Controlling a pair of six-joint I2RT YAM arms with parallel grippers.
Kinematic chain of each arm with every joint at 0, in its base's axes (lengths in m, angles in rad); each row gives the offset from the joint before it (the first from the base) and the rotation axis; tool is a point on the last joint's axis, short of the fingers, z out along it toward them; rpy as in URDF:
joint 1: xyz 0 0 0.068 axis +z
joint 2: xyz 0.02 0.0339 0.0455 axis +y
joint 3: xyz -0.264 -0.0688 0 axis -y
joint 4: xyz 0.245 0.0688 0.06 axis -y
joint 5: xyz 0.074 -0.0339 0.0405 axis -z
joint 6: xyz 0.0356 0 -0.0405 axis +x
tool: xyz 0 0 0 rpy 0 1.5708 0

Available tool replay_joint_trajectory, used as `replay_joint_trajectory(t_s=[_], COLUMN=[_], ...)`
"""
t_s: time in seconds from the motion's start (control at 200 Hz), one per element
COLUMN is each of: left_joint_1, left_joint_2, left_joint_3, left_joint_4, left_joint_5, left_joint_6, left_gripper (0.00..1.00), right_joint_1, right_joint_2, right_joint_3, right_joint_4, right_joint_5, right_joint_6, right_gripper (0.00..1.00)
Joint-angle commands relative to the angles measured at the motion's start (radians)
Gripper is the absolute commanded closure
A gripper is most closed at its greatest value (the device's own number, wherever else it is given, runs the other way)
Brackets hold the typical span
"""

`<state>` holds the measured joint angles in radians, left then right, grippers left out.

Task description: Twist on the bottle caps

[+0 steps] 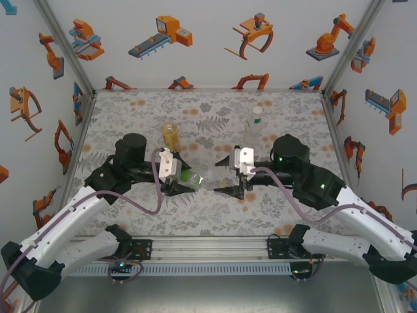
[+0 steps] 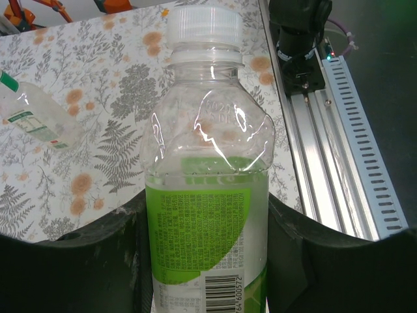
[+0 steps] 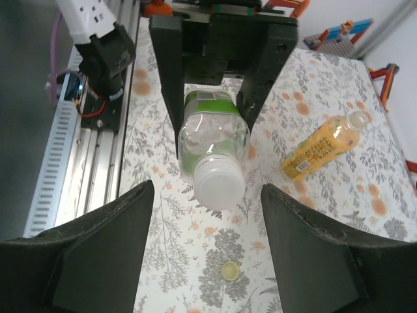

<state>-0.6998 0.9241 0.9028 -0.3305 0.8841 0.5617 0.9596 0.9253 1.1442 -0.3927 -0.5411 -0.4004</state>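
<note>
Left jaws (image 3: 215, 124): clamped on the body of the green-label bottle (image 2: 207, 228), one finger on each side of the label.
Green-label bottle: held off the counter (image 1: 130, 111) and roughly level, with its neck pointing towards the right arm; the upper part is clear and looks empty.
White cap (image 3: 219, 182): sits on the neck of the held bottle; from the right wrist its flat top faces the camera. Whether it is fully tight cannot be told.
Right jaws (image 3: 207, 190): wide apart and gripping nothing, lined up with the white cap, which lies near the fingertips; whether they touch it is unclear.
Loose cap (image 3: 229, 270): pale yellow-green, lying on the counter near the right jaws, below the held bottle's cap.
Orange bottle (image 3: 319, 149): stands upright on the counter, apart from both arms; its neck looks uncapped.
Clear bottle (image 2: 36, 117): stands upright on the counter farther back, on the right arm's side.
</note>
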Motion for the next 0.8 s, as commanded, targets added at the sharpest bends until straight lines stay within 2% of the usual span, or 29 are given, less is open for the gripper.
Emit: replay_joint_trajectory(t_s=[0.0,0.135,0.345,0.796], left_joint_1=[-0.004,-0.004,-0.004,-0.004], left_joint_2=[-0.001,0.0,0.003,0.001], left_joint_3=[0.015,0.015,0.017,0.018], left_joint_4=[-0.002,-0.002,-0.002,-0.002], left_joint_5=[0.041,0.045,0.05,0.055], left_joint_6=[0.003,0.003,0.003,0.001], left_gripper=[1.0,1.0,1.0,1.0], right_joint_1=[-0.003,-0.003,-0.002,-0.003], right_joint_2=[0.021,0.027,0.021,0.04], right_joint_3=[0.031,0.024,0.009,0.0], right_joint_4=[-0.062,-0.049,-0.018,0.036], right_joint_5=[-0.04,0.003,0.0,-0.022], right_joint_6=[-0.158,-0.177,-0.171,-0.123], right_gripper=[0.4,0.44,0.53,0.58])
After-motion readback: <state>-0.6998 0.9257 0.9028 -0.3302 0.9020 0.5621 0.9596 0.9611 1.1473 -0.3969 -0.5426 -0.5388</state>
